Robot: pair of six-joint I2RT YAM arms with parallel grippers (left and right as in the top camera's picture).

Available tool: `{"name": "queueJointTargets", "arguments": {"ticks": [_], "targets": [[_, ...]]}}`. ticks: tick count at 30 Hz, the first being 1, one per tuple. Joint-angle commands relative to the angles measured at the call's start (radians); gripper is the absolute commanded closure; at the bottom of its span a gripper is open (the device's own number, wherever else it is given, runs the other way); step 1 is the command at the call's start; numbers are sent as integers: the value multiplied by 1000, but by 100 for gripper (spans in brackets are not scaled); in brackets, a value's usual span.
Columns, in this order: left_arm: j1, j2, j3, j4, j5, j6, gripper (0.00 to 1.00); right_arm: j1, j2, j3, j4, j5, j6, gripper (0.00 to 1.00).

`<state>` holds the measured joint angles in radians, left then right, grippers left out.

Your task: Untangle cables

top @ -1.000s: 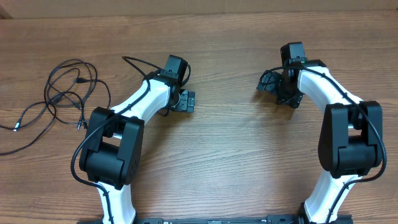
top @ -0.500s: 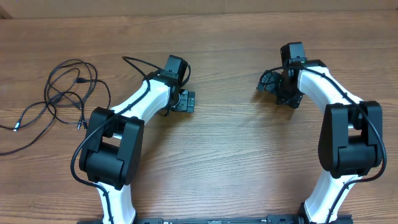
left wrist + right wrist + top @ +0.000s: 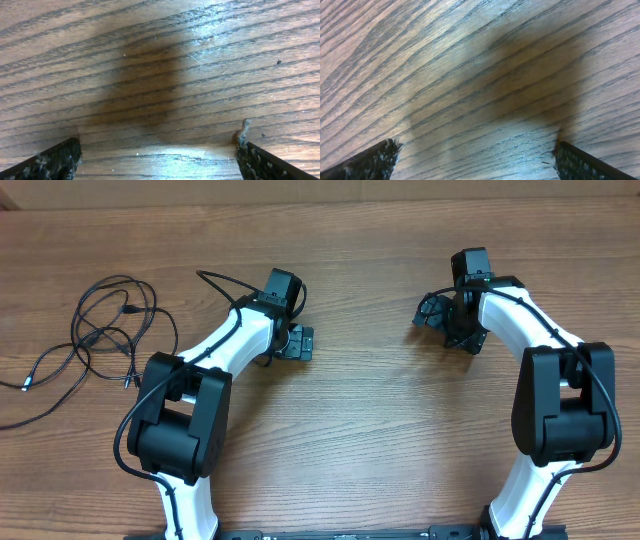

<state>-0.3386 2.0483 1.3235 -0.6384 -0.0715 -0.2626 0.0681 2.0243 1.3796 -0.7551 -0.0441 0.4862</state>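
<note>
The cables (image 3: pixel 104 332) lie on the wooden table (image 3: pixel 360 430) at about 9 o'clock from its middle, near the left edge of the overhead view. They are thin black cords thrown into loose overlapping loops. How many cords make up the knot is hard to tell from above, perhaps two or three. One strand runs out of the tangle toward 8 o'clock and ends in a small pale-tipped plug (image 3: pixel 25 386). Another strand trails off the left edge below it. A second small plug (image 3: pixel 129 308) sits inside the loops.

Nothing touches the cords. The left gripper (image 3: pixel 303 343) sits at about 3 o'clock from the tangle and well apart from it, low over bare wood. In the left wrist view its fingertips (image 3: pixel 50 162) stand in the two bottom corners, so the left gripper (image 3: pixel 157 160) is spread wide with only wood grain and its own shadow between the jaws.

The right gripper (image 3: pixel 430 312) lies further out along the same 3 o'clock line, past the table's middle. Its wrist view matches the other — the right gripper (image 3: pixel 475 160) is splayed wide and empty, with the fingertips (image 3: pixel 367 160) at the frame's lower corners over shadowed wood.

Both white-and-black arms reach in from the 6 o'clock edge of the table.
</note>
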Motion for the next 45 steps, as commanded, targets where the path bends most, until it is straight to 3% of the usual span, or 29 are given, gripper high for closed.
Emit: {"name": "queueJointTargets", "arguments": {"ticks": [1, 15, 29, 45], "targets": [[13, 170, -119, -18, -41, -6, 0, 3, -31, -5, 3, 6, 0, 0], [13, 142, -119, -11, -56, -6, 0, 3, -31, -5, 3, 5, 0, 0], [11, -176, -119, -11, -55, -6, 0, 3, -31, -5, 3, 6, 0, 0], [11, -378, -119, -11, -55, -6, 0, 3, -31, -5, 3, 6, 0, 0]]}}
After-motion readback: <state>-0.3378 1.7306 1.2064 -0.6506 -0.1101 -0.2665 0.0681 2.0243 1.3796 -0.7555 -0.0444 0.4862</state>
